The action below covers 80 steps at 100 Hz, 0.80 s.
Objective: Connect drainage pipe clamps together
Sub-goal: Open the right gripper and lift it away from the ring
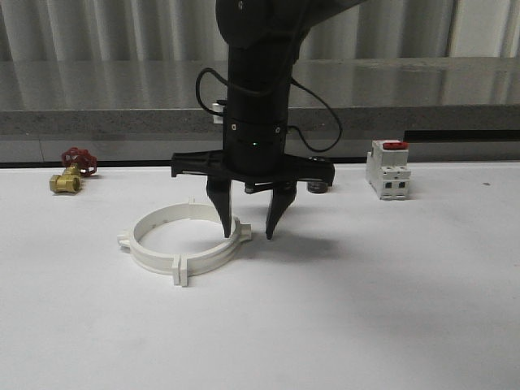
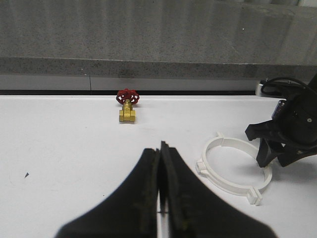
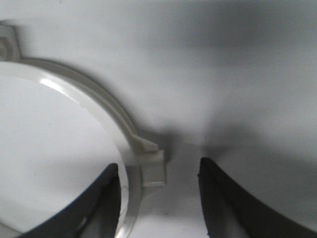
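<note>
Right tool (image 1: 248,236): points straight down at the table, jaws apart; one finger stands inside the ring, the other outside it, and the ring's right-hand wall with its tab joint sits between them. Nothing is clamped.
Right wrist view: the right tool (image 3: 158,198) straddles the joint tab at close range; the inner finger (image 3: 101,203) lies close against the band's inner face, contact unclear, while the outer finger is apart from the tab.
Left tool (image 2: 161,178): jaws pressed together with nothing between them, held above bare table.
Drainage pipe clamps (image 1: 180,240): two white half-bands forming one low ring, flat on the white table (image 1: 366,325), left of centre in the front view; tabs stick out at the joints.
Left wrist view: drainage pipe clamps (image 2: 233,171) with the right arm over their far side.
Brass valve (image 1: 69,172): red handle, far left near the table's back edge.
Breaker (image 1: 387,169): white with red switch, upright at the back right.
</note>
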Tool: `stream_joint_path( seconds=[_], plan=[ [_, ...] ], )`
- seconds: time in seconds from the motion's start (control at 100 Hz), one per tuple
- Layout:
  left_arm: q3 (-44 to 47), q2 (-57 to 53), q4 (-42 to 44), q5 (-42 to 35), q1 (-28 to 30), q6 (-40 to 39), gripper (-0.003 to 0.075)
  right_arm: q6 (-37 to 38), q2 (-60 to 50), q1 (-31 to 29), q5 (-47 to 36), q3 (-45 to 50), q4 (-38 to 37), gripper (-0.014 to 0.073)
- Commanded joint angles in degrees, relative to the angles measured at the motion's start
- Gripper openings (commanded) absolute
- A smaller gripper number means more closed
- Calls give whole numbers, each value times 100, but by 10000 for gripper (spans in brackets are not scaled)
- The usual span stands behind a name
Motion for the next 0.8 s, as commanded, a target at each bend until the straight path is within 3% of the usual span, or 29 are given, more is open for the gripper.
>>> stream_joint_path(
  seconds=[0.0, 0.14, 0.34, 0.55, 0.79],
  plan=[
    [-139, 37, -12, -437, -1, 0, -21, -342, -646, -7, 142, -167, -154, 383],
    [-139, 37, -12, -437, -1, 0, -21, -1006, -975, -27, 516, -17, -194, 332],
    [-139, 37, -12, -437, -1, 0, -21, -1793, -1526, -184, 826, 451, -193, -76],
    [-139, 37, -12, -437, -1, 0, -21, -2172, -2247, -660, 859, 1281, -193, -62],
    [-139, 37, -12, -437, -1, 0, -21, -2339, -3421, -1511, 296, 2573, -205, -62]
  ],
)
